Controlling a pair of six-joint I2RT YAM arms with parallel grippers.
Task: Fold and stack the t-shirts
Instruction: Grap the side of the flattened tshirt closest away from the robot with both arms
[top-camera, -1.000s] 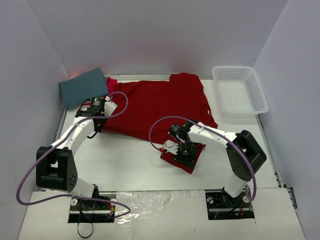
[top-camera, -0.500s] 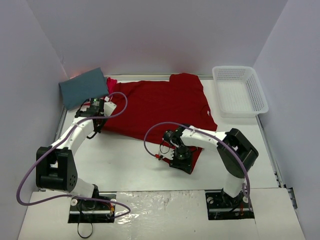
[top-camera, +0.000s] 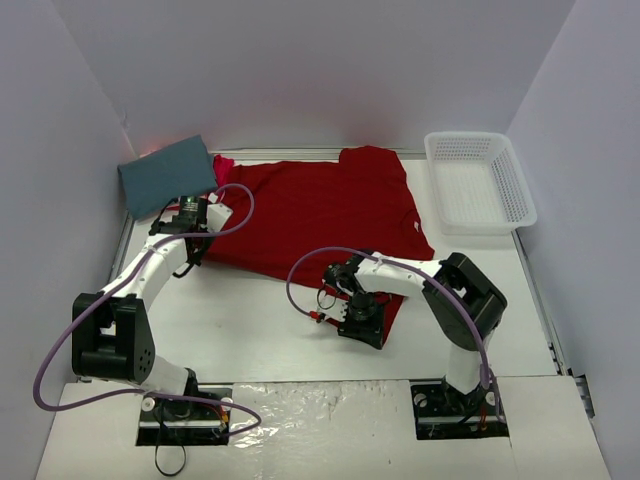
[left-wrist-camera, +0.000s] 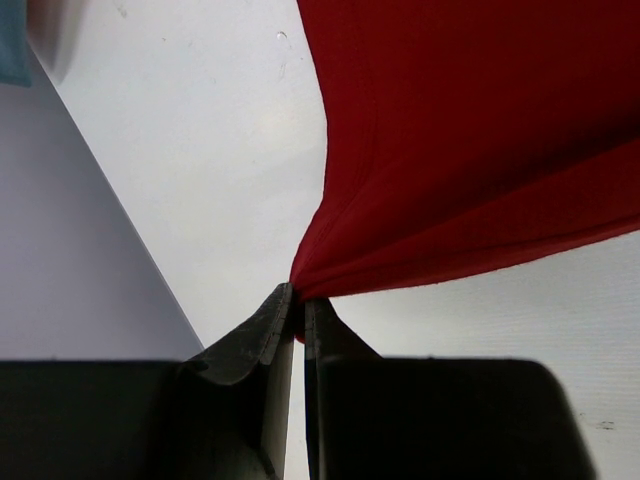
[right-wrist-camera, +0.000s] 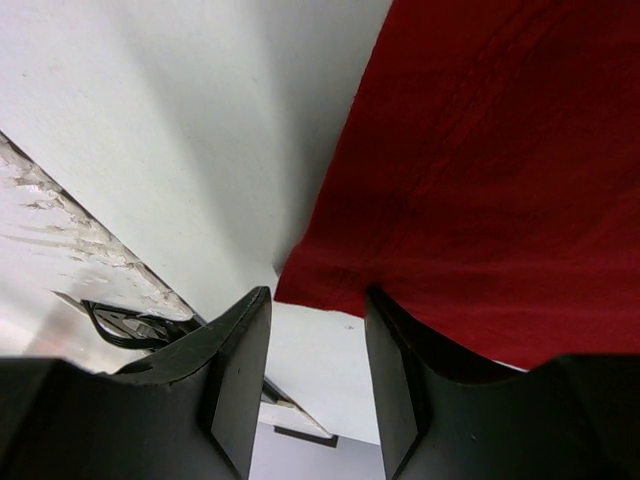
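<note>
A deep red t-shirt lies spread across the middle of the table. My left gripper is shut on its left edge; in the left wrist view the jaws pinch a bunched corner of the red cloth. My right gripper is open over the shirt's near right corner. In the right wrist view the fingers straddle the cloth's edge without closing on it. A folded slate-teal shirt lies at the back left. A bit of pinkish-red shirt shows beside it.
A white mesh basket stands at the back right, with nothing seen in it. Grey walls close in the table on the left, back and right. A purple cable loops from each arm.
My right gripper has moved a little left and nearer over the shirt's near right corner, covering more of it. The left arm has not moved.
</note>
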